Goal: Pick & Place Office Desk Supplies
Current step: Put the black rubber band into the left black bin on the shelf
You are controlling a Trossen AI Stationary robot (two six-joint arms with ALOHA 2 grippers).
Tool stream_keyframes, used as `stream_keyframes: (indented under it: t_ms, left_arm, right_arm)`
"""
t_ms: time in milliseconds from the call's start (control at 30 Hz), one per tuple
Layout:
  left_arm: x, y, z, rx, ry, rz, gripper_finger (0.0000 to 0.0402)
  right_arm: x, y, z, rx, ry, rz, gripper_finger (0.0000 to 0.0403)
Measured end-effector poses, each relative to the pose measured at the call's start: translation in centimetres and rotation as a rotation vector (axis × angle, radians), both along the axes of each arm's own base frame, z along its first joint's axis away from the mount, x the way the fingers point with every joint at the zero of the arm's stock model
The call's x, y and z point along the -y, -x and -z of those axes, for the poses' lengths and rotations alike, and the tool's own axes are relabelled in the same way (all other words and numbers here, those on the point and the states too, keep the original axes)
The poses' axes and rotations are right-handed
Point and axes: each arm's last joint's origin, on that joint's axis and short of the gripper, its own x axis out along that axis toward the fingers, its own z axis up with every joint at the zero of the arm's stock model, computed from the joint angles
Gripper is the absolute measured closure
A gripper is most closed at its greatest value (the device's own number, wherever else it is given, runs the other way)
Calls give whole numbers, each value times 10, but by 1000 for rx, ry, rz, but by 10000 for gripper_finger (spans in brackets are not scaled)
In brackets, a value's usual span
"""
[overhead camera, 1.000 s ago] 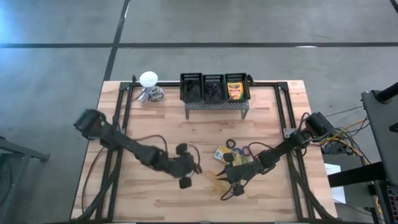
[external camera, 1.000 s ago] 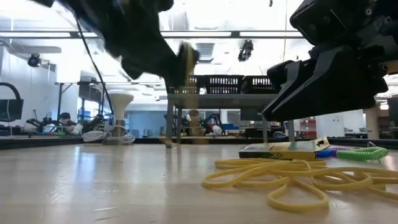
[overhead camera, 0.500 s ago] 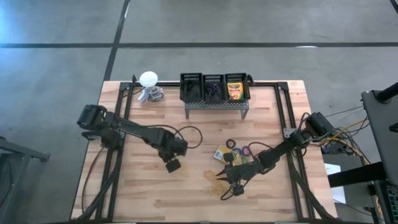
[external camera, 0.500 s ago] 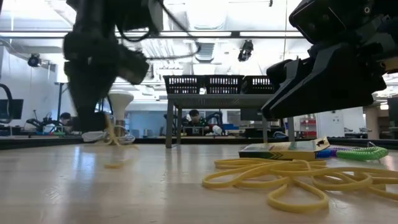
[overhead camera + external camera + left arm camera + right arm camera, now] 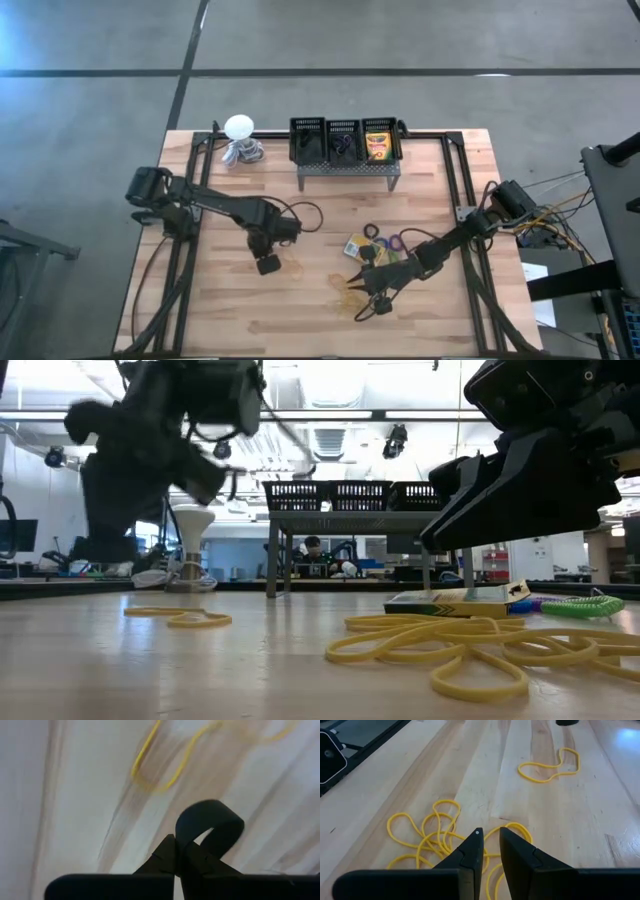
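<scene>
We see the left gripper [image 5: 267, 265] hanging over the middle of the surface [image 5: 220, 310], its jaws together and holding a black loop, with 1 loose yellow rubber band [image 5: 296, 265] lying flat just beside it. In the left wrist view the same band [image 5: 155, 767] lies on the wood ahead of the closed fingers [image 5: 175, 860]. The right gripper [image 5: 370, 300] sits low toward the near edge, right of centre, directly over the tangled pile of yellow rubber bands [image 5: 355, 297]; its jaws stand slightly apart with nothing between them, and the right wrist view shows the pile [image 5: 435, 835] under and ahead of the fingertips [image 5: 475, 842]. Just behind that gripper lie a flat crayon box [image 5: 357, 247] and a few small dark, purple and green rings [image 5: 385, 238]. Along the far edge stands the grey perforated stand [image 5: 345, 165] carrying 3 black bins [image 5: 343, 140]; the right-hand bin holds another crayon box [image 5: 377, 146]. A white ball-shaped object [image 5: 238, 127] sits near the far left corner.
</scene>
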Motion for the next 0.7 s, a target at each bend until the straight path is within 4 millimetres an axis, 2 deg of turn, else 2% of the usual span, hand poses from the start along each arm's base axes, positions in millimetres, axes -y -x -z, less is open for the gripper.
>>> stream_keyframes:
  t_ms: [100,200,267,367,467,533,600,700]
  left_arm:
    - [1,-17,-12,151,-25,73,392]
    - [3,-42,-34,388,-89,184,391]
    - [3,-56,-54,502,-192,202,391]
    - [-8,-71,-91,609,-431,123,391]
    - [-31,-77,-128,653,-662,27,392]
    - [-53,-79,-149,680,-740,-27,393]
    - [-79,-79,-162,690,-771,-84,394]
    - [-124,-72,-168,658,-815,-196,393]
  right_arm:
    - [0,0,0,0,2,-1,344]
    - [0,0,0,1,2,-1,346]
    - [0,0,0,3,1,-2,346]
    - [0,0,0,3,1,-2,344]
    - [0,0,0,4,0,-2,342]
    - [0,0,0,4,0,-2,342]
    - [0,0,0,4,-2,-1,343]
    - [0,0,0,4,-3,0,346]
